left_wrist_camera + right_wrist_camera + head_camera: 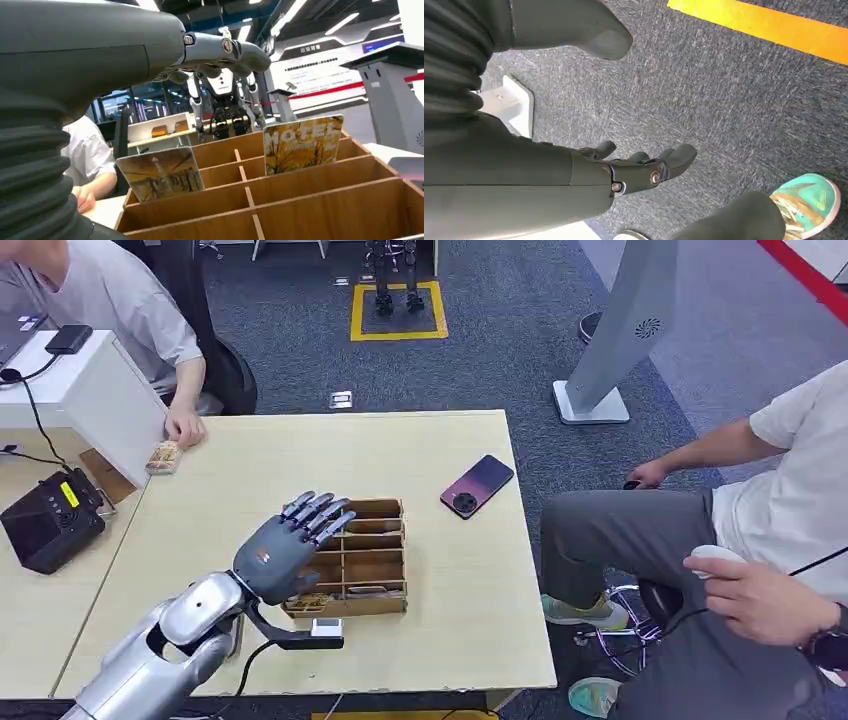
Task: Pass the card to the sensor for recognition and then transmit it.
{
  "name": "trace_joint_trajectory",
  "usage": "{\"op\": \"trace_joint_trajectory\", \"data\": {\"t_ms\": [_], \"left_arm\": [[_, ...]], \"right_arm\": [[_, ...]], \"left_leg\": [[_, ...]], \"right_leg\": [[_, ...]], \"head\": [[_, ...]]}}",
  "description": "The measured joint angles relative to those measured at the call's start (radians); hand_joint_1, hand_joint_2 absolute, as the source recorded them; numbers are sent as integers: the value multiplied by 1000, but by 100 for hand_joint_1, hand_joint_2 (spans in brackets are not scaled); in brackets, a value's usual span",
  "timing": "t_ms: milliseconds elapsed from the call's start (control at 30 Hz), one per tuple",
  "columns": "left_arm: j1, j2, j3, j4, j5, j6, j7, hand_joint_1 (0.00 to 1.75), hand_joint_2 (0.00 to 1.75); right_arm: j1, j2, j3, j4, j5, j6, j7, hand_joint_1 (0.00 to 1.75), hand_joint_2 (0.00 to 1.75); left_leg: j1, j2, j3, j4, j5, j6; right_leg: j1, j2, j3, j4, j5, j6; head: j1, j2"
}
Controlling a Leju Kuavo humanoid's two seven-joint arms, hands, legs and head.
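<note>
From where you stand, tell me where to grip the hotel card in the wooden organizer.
Pinch the hotel card by its exposed upper edge, coming down from above with the left hand. It stands upright in a slot of the wooden organizer, its lower part hidden behind the dividers.

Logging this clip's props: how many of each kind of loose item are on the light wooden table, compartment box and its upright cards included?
Wooden compartment box: 1
Cards standing in it: at least 4
Phone: 1
Total: at least 6
</note>
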Motion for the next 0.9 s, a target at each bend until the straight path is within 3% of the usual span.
{"op": "trace_joint_trajectory", "data": {"t_ms": [900], "left_arm": [[3,-28,62,20,91,-66,24,0,175]], "right_arm": [[2,1,1,0,-16,-3,-3,0,175]], "left_leg": [[0,0,0,0,0,0]], "right_leg": [[0,0,0,0,0,0]], "head": [[0,0]]}}
